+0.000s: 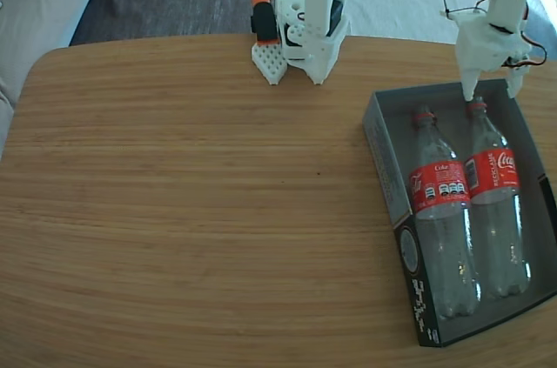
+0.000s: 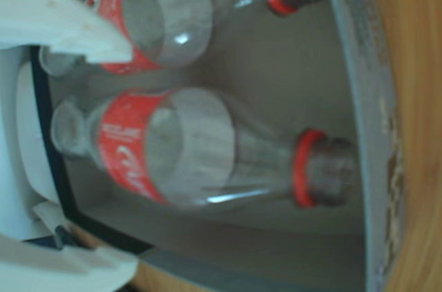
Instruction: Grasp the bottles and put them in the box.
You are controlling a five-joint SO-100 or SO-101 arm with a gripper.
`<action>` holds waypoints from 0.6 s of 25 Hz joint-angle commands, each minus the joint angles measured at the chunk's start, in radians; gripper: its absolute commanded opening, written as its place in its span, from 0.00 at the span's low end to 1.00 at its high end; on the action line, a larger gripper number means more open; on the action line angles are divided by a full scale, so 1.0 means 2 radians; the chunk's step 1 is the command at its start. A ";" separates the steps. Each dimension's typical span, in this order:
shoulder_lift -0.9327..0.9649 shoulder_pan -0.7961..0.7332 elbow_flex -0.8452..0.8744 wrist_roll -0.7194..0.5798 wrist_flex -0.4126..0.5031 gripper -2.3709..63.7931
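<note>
Both bottles (image 1: pixel 443 211) (image 1: pixel 496 203) lie side by side inside the box (image 1: pixel 385 159), necks toward its far wall. The hand (image 1: pixel 492 87) hangs spread and empty just above the right-hand bottle's neck; it seems clear of it, though that's hard to judge.

in the fixed view the wooden table (image 1: pixel 174 203) is bare and wide on the left and in the middle, so there is lots of room to move there. the arm's white base (image 1: pixel 313 29) and an orange and black part (image 1: pixel 263 13) stand at the far edge. the box (image 1: pixel 388 178) sits on the right. two bottles (image 1: pixel 442 211) (image 1: pixel 496 203) lie side by side and fill it almost wall to wall, leaving only thin gaps. the gripper (image 1: pixel 492 90) hangs spread apart over the necks at the far end, with a little bare floor there.
</note>
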 commanded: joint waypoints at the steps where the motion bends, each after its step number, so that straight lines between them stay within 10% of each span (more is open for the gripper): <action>1: 0.015 0.002 -0.013 0.002 -0.005 0.55; 15: 0.008 0.139 -0.041 0.046 -0.010 0.56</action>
